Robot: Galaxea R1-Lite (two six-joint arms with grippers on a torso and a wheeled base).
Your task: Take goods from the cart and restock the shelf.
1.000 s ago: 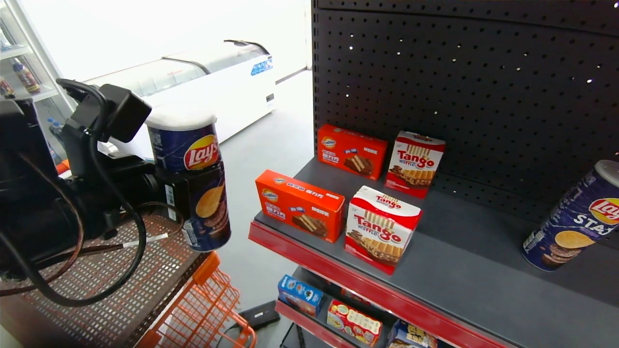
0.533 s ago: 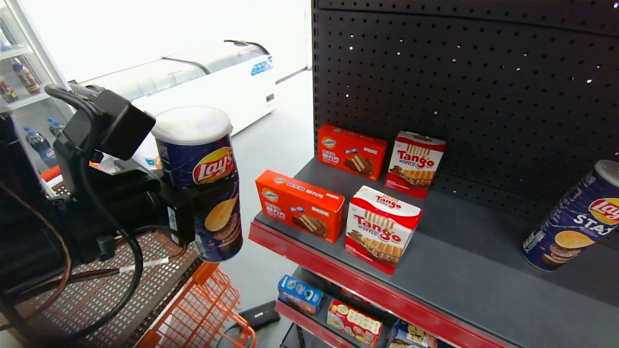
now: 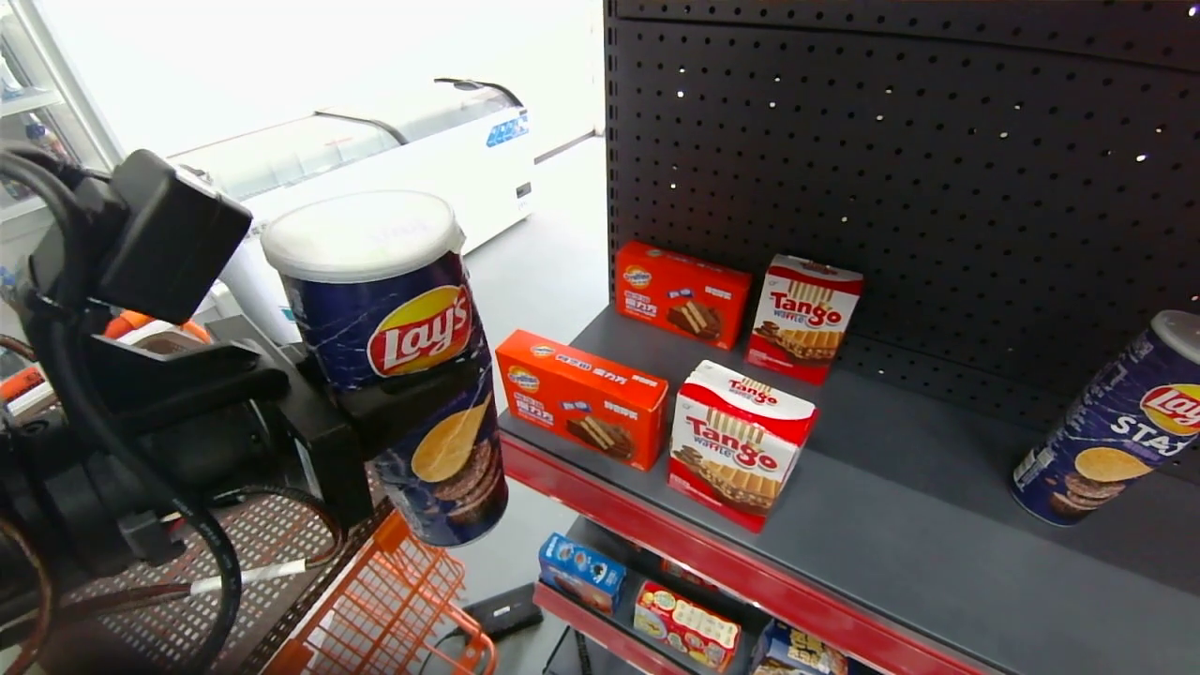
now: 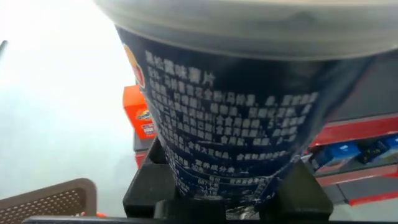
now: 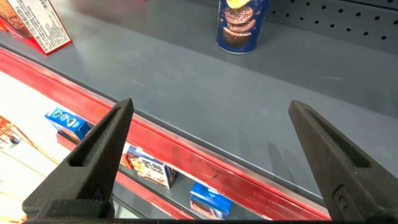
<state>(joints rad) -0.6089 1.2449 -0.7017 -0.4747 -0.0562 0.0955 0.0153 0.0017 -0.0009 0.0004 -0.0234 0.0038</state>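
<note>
Compared with a second ago, the chip can (image 3: 394,366) is now held higher and nearer to the shelf (image 3: 900,525), carried there by the left gripper (image 3: 398,394). The goods on the shelf are found where they were.

The chip can is dark blue with a white plastic lid. It is clamped at about mid-height between the black fingers of the left gripper and kept almost upright, leaning a little. It is held in the air above the corner of the orange cart (image 3: 394,609), just beside the left end of the shelf's red front edge. Whether it touches that edge cannot be told.

On the grey shelf, one orange box (image 3: 581,398) is laid at the front edge and another orange box (image 3: 682,293) is set behind it, near the black perforated back panel (image 3: 891,141). A red-and-white wafer box (image 3: 741,442) is stood just beside the front orange box, and a second wafer box (image 3: 804,319) beside the rear one. Well apart from these, a second can (image 3: 1111,422) is stood at the far right end, close to the back panel. Small packs (image 3: 581,572) are seen on the lower shelf.

The right gripper (image 5: 209,106) is held above the front part of the shelf with its fingers spread wide and nothing between them.
</note>
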